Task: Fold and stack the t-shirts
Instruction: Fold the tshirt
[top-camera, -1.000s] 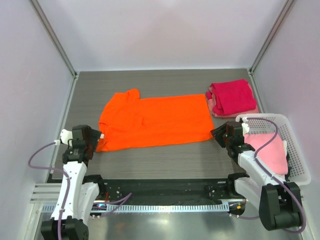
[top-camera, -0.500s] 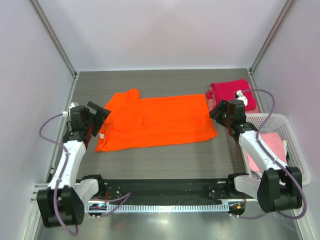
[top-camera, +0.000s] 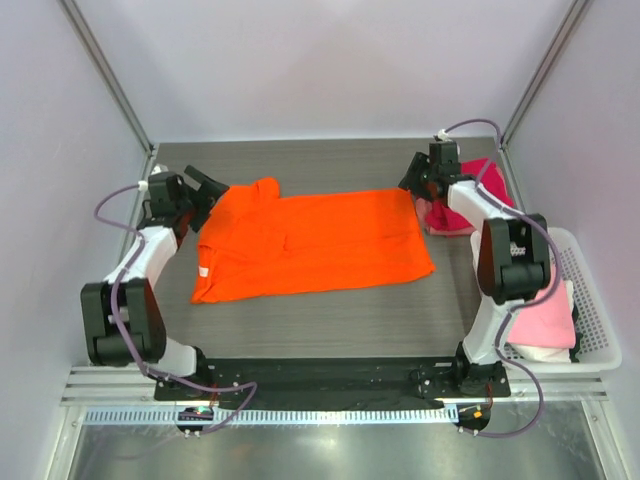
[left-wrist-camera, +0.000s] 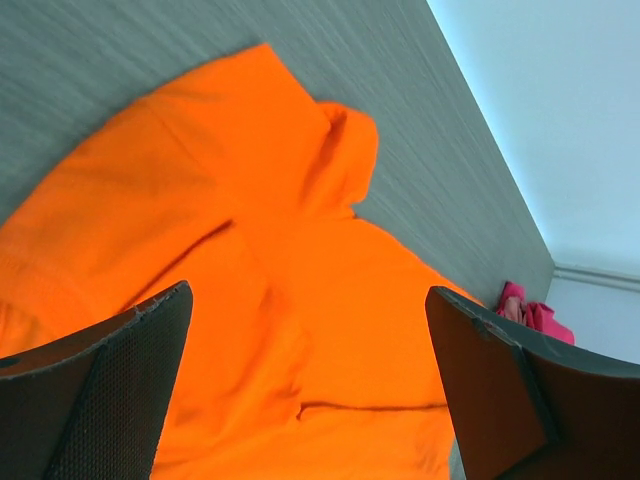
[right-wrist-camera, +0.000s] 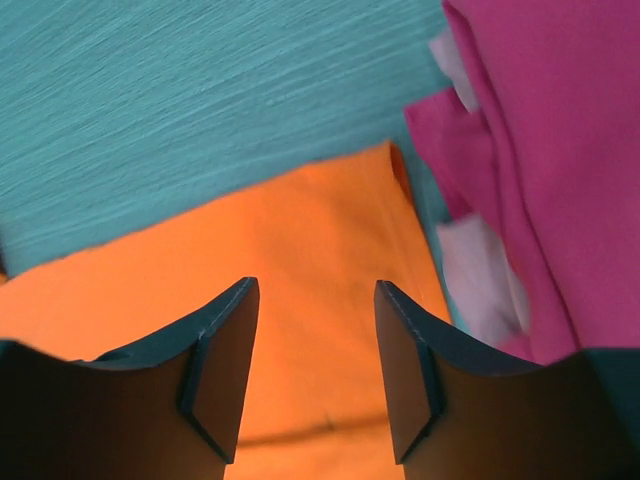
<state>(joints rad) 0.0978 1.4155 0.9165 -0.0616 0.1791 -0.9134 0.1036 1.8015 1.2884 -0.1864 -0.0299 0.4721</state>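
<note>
Two grippers are hanging over the far corners of the orange shirt (top-camera: 310, 245), which is lying spread flat across the middle of the table (top-camera: 330, 310). I am holding my left gripper (top-camera: 207, 188) with its jaws wide apart above the far-left sleeve. My right gripper (top-camera: 413, 183) is posed above the far-right hem corner, jaws apart with nothing between them. I judge both are placed this way so that I can pinch the far edge at two points and bring it toward the near edge in one even fold.

Room on the right is looking tight (the folded magenta shirt (right-wrist-camera: 560, 150) is sitting in the far-right corner, just beside that hem), so my right fingers are risking a snag on it. Bare table is showing out to the left edge and along the near edge, where the fold would be landing. One pink shirt (top-camera: 545, 320) is waiting in the basket (top-camera: 600, 330) at the right edge.
</note>
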